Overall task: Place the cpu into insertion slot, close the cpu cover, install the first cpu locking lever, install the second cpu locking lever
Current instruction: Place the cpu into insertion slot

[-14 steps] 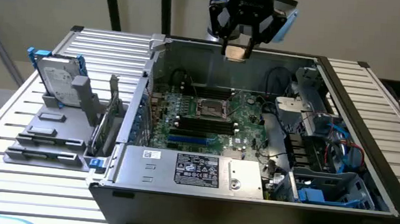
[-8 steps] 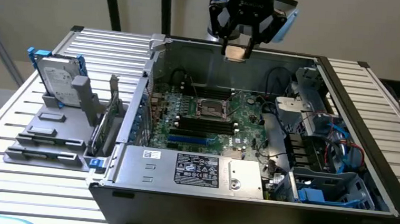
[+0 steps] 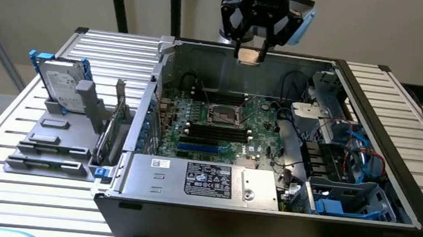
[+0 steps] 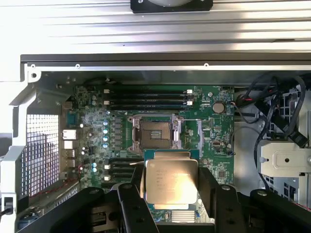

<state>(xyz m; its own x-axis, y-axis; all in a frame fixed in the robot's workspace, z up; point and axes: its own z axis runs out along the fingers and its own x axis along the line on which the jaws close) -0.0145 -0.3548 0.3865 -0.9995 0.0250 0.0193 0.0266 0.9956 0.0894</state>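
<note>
The cpu (image 4: 171,180) is pinched by opposite edges in the gripper (image 4: 170,189); it is judged light, stiff, with easily damaged contacts.

A lab test bench: below the gripper (image 3: 250,53), an opened black metal computer tower (image 3: 263,234) lies on a ribbed silvery metal table (image 3: 12,194).

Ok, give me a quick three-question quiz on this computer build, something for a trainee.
1. True or false: the chip already sits in the socket.
2. What does the gripper hold? A) a screwdriver B) the chip C) nothing
3. Fill in: the socket sits on a ___ circuit board.

Key: 1 false, it hangs above the open case, held by the gripper; 2 B; 3 green.
</note>
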